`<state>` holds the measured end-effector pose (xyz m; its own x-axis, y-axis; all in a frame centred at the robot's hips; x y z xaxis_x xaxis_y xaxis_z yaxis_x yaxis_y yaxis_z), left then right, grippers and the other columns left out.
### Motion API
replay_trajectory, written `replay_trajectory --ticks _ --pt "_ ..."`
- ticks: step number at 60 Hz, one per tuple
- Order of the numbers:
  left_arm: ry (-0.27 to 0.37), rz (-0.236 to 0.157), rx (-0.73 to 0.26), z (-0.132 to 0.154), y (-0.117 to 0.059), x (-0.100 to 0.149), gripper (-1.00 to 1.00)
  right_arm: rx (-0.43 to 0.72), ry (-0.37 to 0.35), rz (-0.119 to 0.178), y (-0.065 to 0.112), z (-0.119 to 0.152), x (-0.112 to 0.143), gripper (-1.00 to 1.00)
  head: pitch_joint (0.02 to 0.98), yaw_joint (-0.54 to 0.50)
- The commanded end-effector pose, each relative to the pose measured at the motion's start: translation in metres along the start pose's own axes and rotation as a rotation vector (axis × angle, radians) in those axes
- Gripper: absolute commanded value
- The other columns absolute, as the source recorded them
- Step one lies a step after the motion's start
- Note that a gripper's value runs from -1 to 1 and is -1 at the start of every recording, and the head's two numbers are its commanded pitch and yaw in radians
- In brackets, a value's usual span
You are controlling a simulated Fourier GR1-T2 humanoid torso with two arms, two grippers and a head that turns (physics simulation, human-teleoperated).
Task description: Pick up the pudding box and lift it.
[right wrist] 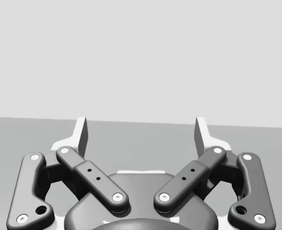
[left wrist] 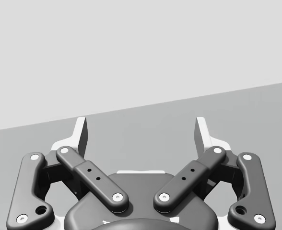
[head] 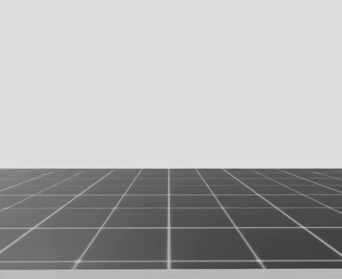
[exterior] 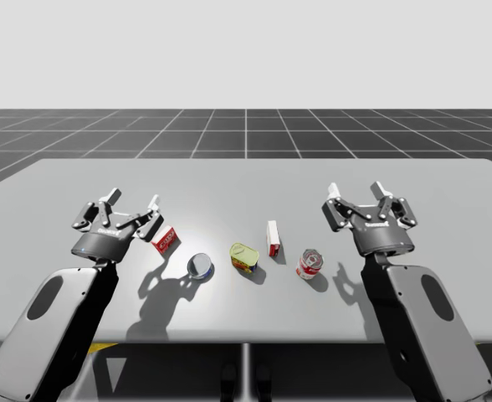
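1. Count: two grippers, two boxes, three cans, one table.
2. Left gripper: my fingers are spread wide and released. There is grey table surface between them and nothing in the grasp.
3. Right gripper: same posture, with my fingers spread and released and table surface between them.
4. High view, left gripper: it hangs above the table and casts a shadow. The flat red-and-white box lies just beside and below my inner finger; I cannot tell whether they touch.
5. High view, right gripper: it hangs well apart from every item.
6. Between my two grippers, going from the left fingers toward the right:
   - the blue can, tipped so its silvery end shows;
   - the yellow-green can;
   - the upright red-and-white box, standing on edge just beyond that can;
   - the red-and-white can, which is the nearest item to my right fingers.
7. Pudding box: one of the two red-and-white boxes, and I cannot tell which. Both rest on the table.
8. Containers: the contents of the cans and boxes cannot be made out.
9. View comparison: the high view carries the items, and the wrist views carry the finger gaps.
10. Head view: it looks out at the dark gridded floor under a pale backdrop.
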<state>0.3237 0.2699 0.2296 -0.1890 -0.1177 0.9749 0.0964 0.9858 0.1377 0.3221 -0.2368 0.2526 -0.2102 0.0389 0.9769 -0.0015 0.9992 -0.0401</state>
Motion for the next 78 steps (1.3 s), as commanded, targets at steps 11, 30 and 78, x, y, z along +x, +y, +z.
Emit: replay_trajectory --ticks 11,30,78 --pt "-0.004 0.004 -0.001 0.0004 0.0007 0.0006 -1.00 0.035 0.042 -0.066 -0.0057 0.0041 0.0089 -1.00 0.051 -0.01" --pt "-0.002 -0.003 -0.001 0.0003 0.0003 0.0000 -1.00 0.011 0.032 -0.062 -0.0076 0.0004 0.0049 -1.00 0.224 0.00" --pt "-0.014 -0.018 -0.016 0.0023 -0.0005 0.0025 -1.00 0.003 0.050 -0.032 -0.0041 -0.0020 0.0007 -1.00 0.712 -0.13"
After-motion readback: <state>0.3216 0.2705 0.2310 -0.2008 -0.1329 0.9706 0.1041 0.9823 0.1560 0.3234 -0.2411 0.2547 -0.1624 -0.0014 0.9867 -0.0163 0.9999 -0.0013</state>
